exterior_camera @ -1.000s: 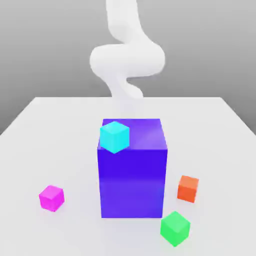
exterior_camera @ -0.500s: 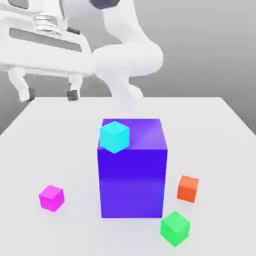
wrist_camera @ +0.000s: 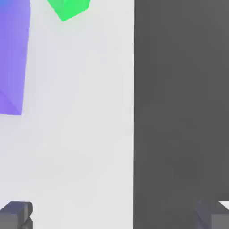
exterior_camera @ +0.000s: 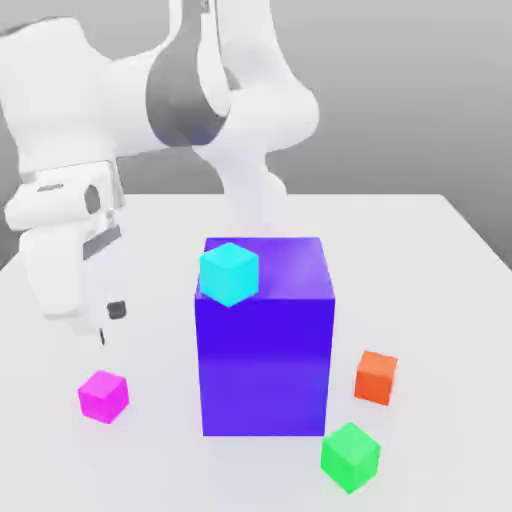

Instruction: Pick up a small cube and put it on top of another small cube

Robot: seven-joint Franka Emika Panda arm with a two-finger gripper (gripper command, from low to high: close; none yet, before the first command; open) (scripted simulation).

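Currently the gripper point(exterior_camera: 108, 322) hangs above the table point(exterior_camera: 420, 250) on the exterior view's left, pointing down, fingers point(wrist_camera: 15, 214) spread wide w/ nothing between them. Magenta-pink cube point(exterior_camera: 104, 395) sits on the table just below the fingers, not touched. Big blue-purple block point(exterior_camera: 265, 345) stands mid-table w/ a cyan cube point(exterior_camera: 229, 272) on its top, at the near corner on the exterior view's left. Orange-red cube point(exterior_camera: 376, 377) rests on the table just beside the block on the exterior view's right, well apart from the pink one. Green cube point(exterior_camera: 350, 456) lies near the orange-red cube, closer to the camera. Hand view shows block edge, green cube, table edge.
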